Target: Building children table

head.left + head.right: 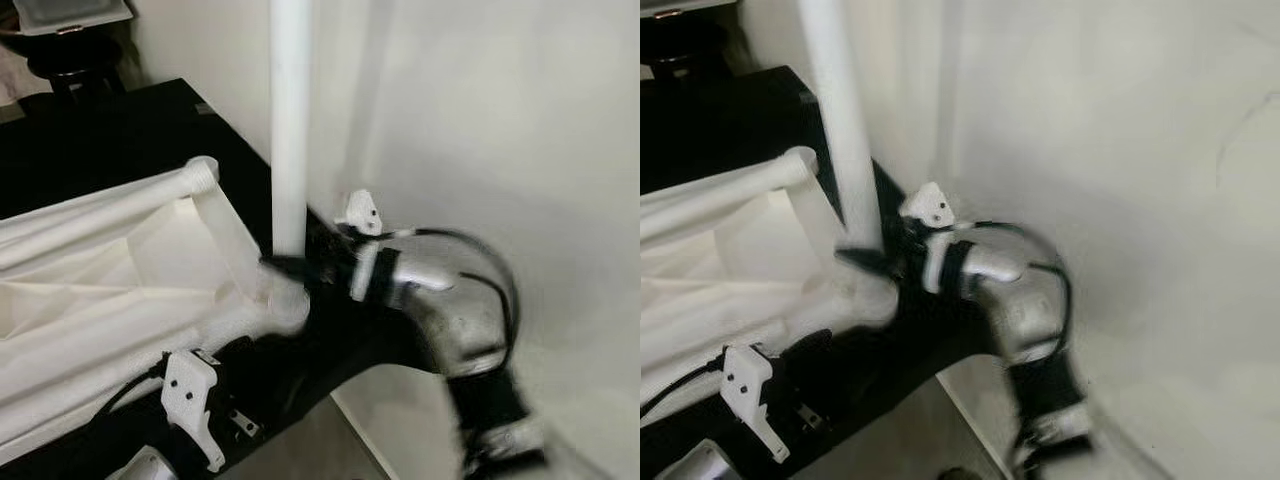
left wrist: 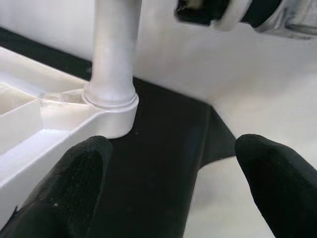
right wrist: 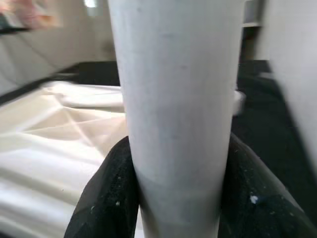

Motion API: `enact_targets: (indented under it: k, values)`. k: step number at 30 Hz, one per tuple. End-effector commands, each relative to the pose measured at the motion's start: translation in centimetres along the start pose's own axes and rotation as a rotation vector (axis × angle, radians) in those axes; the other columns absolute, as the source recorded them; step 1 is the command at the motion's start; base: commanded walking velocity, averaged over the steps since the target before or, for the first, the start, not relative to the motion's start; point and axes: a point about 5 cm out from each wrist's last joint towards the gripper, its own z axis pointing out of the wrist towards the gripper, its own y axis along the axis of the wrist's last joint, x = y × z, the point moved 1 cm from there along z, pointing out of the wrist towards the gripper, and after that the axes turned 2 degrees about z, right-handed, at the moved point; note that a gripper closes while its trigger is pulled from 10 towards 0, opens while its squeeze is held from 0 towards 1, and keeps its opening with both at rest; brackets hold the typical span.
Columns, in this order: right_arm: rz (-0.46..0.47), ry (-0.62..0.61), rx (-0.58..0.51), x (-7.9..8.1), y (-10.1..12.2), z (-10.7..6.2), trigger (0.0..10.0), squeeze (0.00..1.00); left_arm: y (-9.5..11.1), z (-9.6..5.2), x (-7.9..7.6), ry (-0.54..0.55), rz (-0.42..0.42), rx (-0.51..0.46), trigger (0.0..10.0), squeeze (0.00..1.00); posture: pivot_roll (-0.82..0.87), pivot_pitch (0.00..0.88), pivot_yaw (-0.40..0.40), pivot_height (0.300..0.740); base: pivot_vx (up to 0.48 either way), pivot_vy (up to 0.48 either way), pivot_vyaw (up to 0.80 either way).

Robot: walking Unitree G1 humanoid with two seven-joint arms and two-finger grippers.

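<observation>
Leg: white leg [image 1: 290, 120] stands upright in the corner socket of the upturned tabletop [image 1: 110, 290], near the black bench's [image 1: 110, 130] edge by the wall.
Right fingers [image 3: 176, 198]: mine, clenched around the leg just above the socket.
Left fingers [image 2: 168, 183]: released, spread apart, hovering just beside that socket.

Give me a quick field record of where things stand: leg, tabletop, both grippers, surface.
leg: white table leg stands upright in the corner socket of the tabletop
tabletop: white tabletop lies underside up, ribs showing
second leg: another white leg lies across the tabletop
right gripper: right gripper shut on the table leg near its base
left gripper: left gripper open, close to the socket, holding nothing
surface: black surface beside a white wall
</observation>
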Motion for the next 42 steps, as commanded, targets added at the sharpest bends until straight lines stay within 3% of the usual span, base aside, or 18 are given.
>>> enact_targets:
  k: [1, 2, 3, 6, 10, 11, 15, 16, 22, 23, 24, 25, 31, 37, 38, 40, 41, 42]
  values:
    - [-0.018, -0.348, 0.112, -2.9, -2.2, -1.5, 0.0, 0.00, -0.5, -0.4, 0.3, 0.006, -0.006, 0.035, 10.0, 0.00, -0.26, 0.162, -0.053, 0.740, 0.000, 0.000, 0.00]
    - [-0.044, -0.344, 0.142, -1.1, -3.4, -1.7, 0.0, 0.00, -0.6, -0.4, 0.4, 0.001, -0.004, 0.037, 10.0, 0.00, -0.26, 0.156, -0.052, 0.740, 0.000, 0.000, 0.00]
    - [-0.044, -0.344, 0.142, -1.1, -3.4, -1.7, 0.0, 0.00, -0.6, -0.4, 0.4, 0.001, -0.004, 0.037, 10.0, 0.00, -0.26, 0.156, -0.052, 0.740, 0.000, 0.000, 0.00]
    - [-0.034, -0.132, 0.122, 2.8, -3.8, -1.1, 0.0, 0.00, -0.6, -0.3, 0.7, 0.001, 0.004, 0.042, 10.0, 0.00, -0.24, 0.149, -0.046, 0.740, 0.000, 0.000, 0.00]
    - [-0.033, -0.101, 0.116, 3.4, -3.4, -0.8, 0.0, 0.00, -0.5, -0.3, 0.8, 0.014, 0.008, 0.039, 10.0, 0.00, -0.21, 0.156, -0.057, 0.740, 0.000, 0.000, 0.00]
    - [-0.041, -0.096, 0.122, 3.6, -3.4, -0.8, 10.0, 0.00, -0.5, -0.3, 0.8, 0.016, 0.009, 0.039, 10.0, 0.00, -0.21, 0.154, -0.052, 0.740, 0.000, 0.000, 0.00]
    - [-0.043, -0.086, 0.091, 3.7, -2.7, -0.4, 10.0, 0.00, -0.4, -0.2, 0.9, 0.017, 0.012, 0.037, 10.0, 0.00, -0.21, 0.152, -0.056, 0.740, 0.000, 0.000, 0.00]
    - [-0.024, -0.025, 0.066, 4.0, -2.1, -0.1, 10.0, 1.00, -0.4, -0.1, 0.9, 0.017, 0.012, 0.035, 10.0, 0.00, -0.21, 0.152, -0.057, 0.740, 0.000, 0.000, 0.00]
    - [0.032, 0.383, -0.030, 4.8, 0.8, 0.1, 10.0, 1.00, -0.5, 0.1, 0.8, 0.015, 0.012, 0.031, 10.0, 0.00, -0.21, 0.147, -0.063, 0.740, 0.000, 0.000, 0.00]
    - [0.019, 0.431, -0.024, 4.4, 1.1, 0.0, 10.0, 0.72, -0.5, 0.1, 0.8, 0.015, 0.012, 0.030, 10.0, 0.00, -0.21, 0.148, -0.066, 0.740, 0.000, 0.000, 0.00]
    - [0.019, 0.431, -0.024, 4.4, 1.1, 0.0, 10.0, 0.72, -0.5, 0.1, 0.8, 0.015, 0.012, 0.030, 10.0, 0.00, -0.21, 0.148, -0.066, 0.740, 0.000, 0.000, 0.00]
    - [-0.019, 0.506, -0.019, 3.9, 1.5, -0.1, 10.0, 0.00, -0.4, 0.1, 0.8, 0.016, 0.011, 0.027, 10.0, 0.00, -0.21, 0.149, -0.067, 0.740, 0.000, 0.000, 0.00]
    - [-0.146, 0.790, 0.041, 2.7, 2.2, -0.9, 10.0, 0.00, -0.4, 0.1, 0.7, 0.019, 0.009, 0.024, 10.0, 0.00, -0.20, 0.157, -0.071, 0.740, 0.000, 0.000, 0.00]
    - [-0.143, 0.831, 0.038, 1.6, 3.3, -0.4, 10.0, 0.00, -0.4, 0.0, 0.6, 0.020, 0.007, 0.024, 10.0, 0.00, -0.20, 0.161, -0.071, 0.740, 0.000, 0.000, 0.00]
    - [-0.139, 0.845, 0.042, 1.3, 3.4, -0.4, 7.7, 0.00, -0.4, 0.0, 0.5, 0.021, 0.006, 0.023, 10.0, 0.00, -0.20, 0.166, -0.077, 0.740, 0.000, 0.000, 0.00]
    - [-0.136, 0.857, 0.046, 1.2, 3.5, -0.5, 7.7, 0.00, -0.4, 0.0, 0.5, 0.022, 0.005, 0.023, 10.0, 0.00, -0.20, 0.166, -0.077, 0.740, 0.000, 0.000, 0.00]
    - [-0.130, 0.874, 0.045, 0.9, 3.6, -0.7, 0.0, 0.00, -0.3, 0.0, 0.4, 0.023, 0.004, 0.023, 10.0, 0.00, -0.20, 0.168, -0.076, 0.740, 0.000, 0.000, 0.00]
    - [-0.117, 0.887, 0.042, 0.7, 3.7, -0.8, 0.0, 0.00, -0.3, 0.0, 0.4, 0.024, 0.004, 0.022, 10.0, 0.00, -0.20, 0.168, -0.073, 0.740, 0.000, 0.000, 0.00]
